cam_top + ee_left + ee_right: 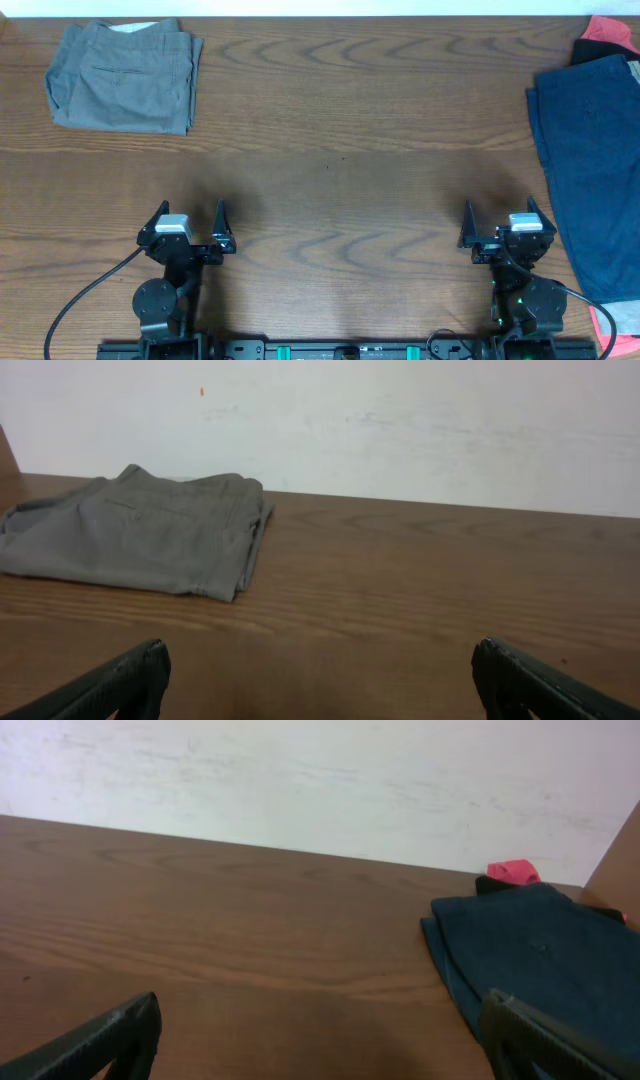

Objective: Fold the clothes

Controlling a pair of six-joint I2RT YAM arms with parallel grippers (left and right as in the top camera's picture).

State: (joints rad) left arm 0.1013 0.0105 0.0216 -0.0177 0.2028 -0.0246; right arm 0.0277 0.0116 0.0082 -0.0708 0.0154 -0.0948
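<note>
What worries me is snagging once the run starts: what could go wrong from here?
1. The navy garment lies at the far right, partly over a pink garment. The open right gripper might pinch both layers together.
2. The folded gray garment sits in the far left corner. A stray pass by the open left gripper could undo it.

No text, brand, number or sign can be read in any of the views. A small pale tag (633,68) is seen at the top edge of the dark blue garment (590,170), which lies at about 3 o'clock on the bench (350,120). Anything printed on it is too small to be made out. A tiny red mark (201,391) is seen on the wall (400,430), but no letter or figure can be told from it.
</note>
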